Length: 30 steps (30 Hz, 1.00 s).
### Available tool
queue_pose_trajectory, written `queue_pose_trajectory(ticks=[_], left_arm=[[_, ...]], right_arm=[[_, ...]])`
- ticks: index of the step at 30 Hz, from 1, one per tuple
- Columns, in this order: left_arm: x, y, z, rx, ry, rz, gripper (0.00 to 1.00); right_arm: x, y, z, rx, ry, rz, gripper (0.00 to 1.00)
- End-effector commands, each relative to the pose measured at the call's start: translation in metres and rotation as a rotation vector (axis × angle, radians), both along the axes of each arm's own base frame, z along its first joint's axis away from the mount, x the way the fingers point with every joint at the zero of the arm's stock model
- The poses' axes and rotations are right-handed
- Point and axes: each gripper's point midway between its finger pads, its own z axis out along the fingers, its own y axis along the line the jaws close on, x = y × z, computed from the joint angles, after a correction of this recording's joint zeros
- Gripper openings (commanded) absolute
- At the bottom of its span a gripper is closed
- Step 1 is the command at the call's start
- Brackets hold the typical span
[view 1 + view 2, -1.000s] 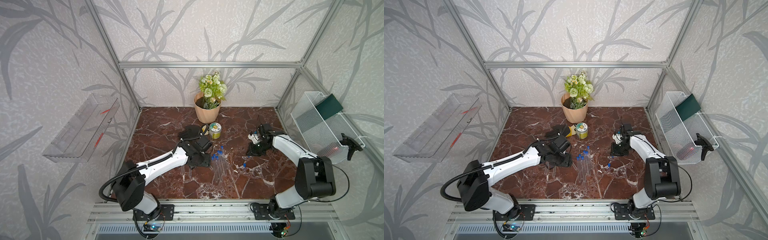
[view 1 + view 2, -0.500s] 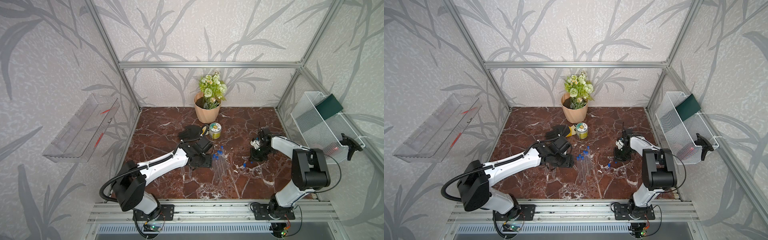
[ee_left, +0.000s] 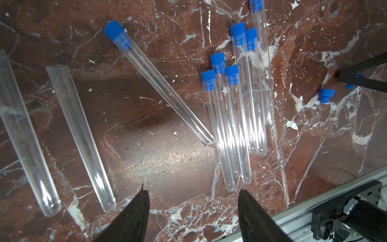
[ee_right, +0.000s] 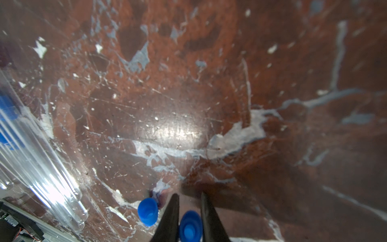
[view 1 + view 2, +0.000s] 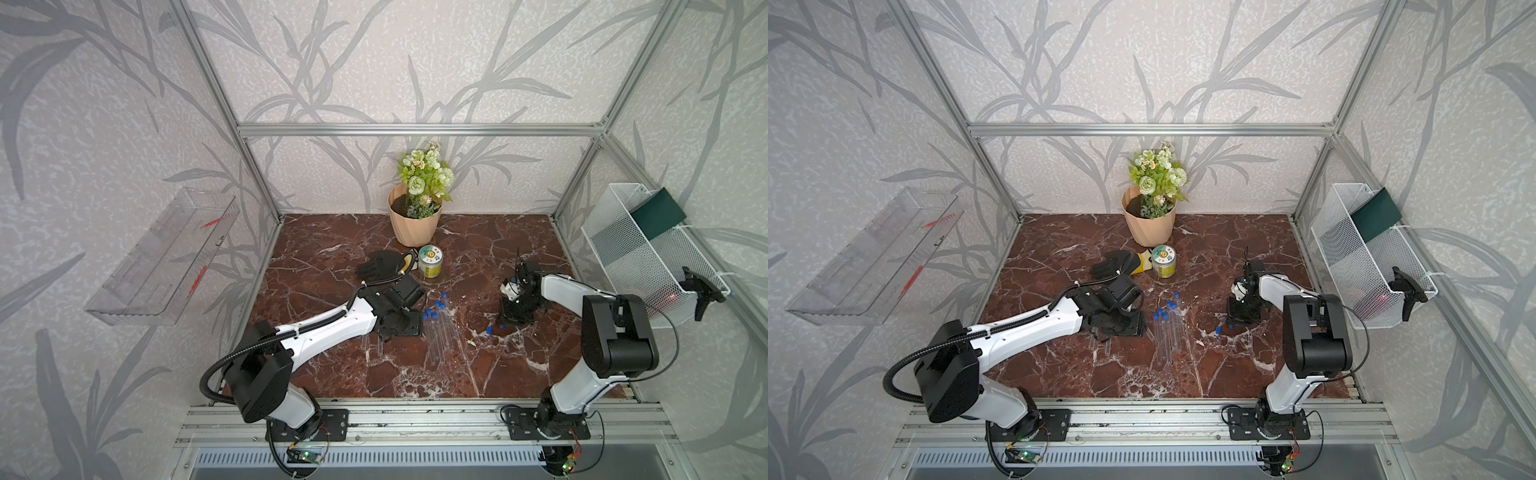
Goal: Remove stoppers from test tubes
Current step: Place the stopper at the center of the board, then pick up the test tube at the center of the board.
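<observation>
Right of the capped test tubes point(image 3: 236, 117), right gripper point(image 4: 189, 194) pinches one stopper point(image 4: 189, 228) low at the table point(image 4: 272, 62) beside a loose stopper point(image 4: 147, 211): likely a drop-off spot; left gripper point(image 3: 193, 189) spread, empty, near their rounded ends, probably lining up another pick.

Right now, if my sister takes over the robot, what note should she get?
Left gripper: open, empty, above the table by the tubes.
Right gripper: low at the table, jaws snug on either side of a stopper; gripped or freed, can't tell. A loose stopper lies beside it.
Done: two open tubes lie apart from the rest.
To do: seven tubes are stoppered, one slanted tube ending at a bunch of six.
</observation>
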Motion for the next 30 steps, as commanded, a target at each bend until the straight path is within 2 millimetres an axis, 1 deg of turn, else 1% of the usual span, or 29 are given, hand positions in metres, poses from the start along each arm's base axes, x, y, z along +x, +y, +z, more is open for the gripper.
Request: queue_pose_trajectory(ticks=[1, 6, 9, 12, 15, 19, 21, 24, 27, 30], left_arm=[[0.000, 0.010, -0.001, 0.049, -0.004, 0.032, 0.66], [0.003, 0.011, 0.001, 0.062, -0.006, 0.040, 0.65], [0.004, 0.010, 0.001, 0.062, -0.002, 0.048, 0.65], [0.007, 0.007, 0.003, 0.060, -0.003, 0.058, 0.65], [0.012, 0.003, 0.004, 0.059, -0.004, 0.075, 0.64], [0.018, 0.000, -0.002, 0.078, 0.010, 0.106, 0.63], [0.021, -0.001, -0.005, 0.088, 0.017, 0.124, 0.63], [0.026, -0.004, -0.008, 0.105, 0.022, 0.146, 0.62], [0.032, -0.005, -0.011, 0.120, 0.029, 0.178, 0.61], [0.036, -0.007, -0.013, 0.122, 0.042, 0.223, 0.61]], right_arm=[[-0.006, -0.005, -0.010, -0.028, 0.016, -0.010, 0.23], [-0.004, -0.006, -0.006, -0.037, -0.003, -0.014, 0.27], [-0.002, -0.007, 0.001, -0.038, -0.020, -0.014, 0.29], [0.000, -0.006, 0.013, -0.036, -0.050, -0.009, 0.32], [0.001, -0.005, 0.027, -0.031, -0.080, -0.004, 0.37], [0.002, 0.001, 0.048, -0.012, -0.132, 0.012, 0.44], [0.001, 0.006, 0.058, 0.010, -0.156, 0.021, 0.47], [-0.002, 0.019, 0.074, 0.049, -0.199, 0.046, 0.53], [-0.007, 0.035, 0.089, 0.076, -0.233, 0.089, 0.56], [-0.014, 0.053, 0.104, 0.110, -0.273, 0.146, 0.63]])
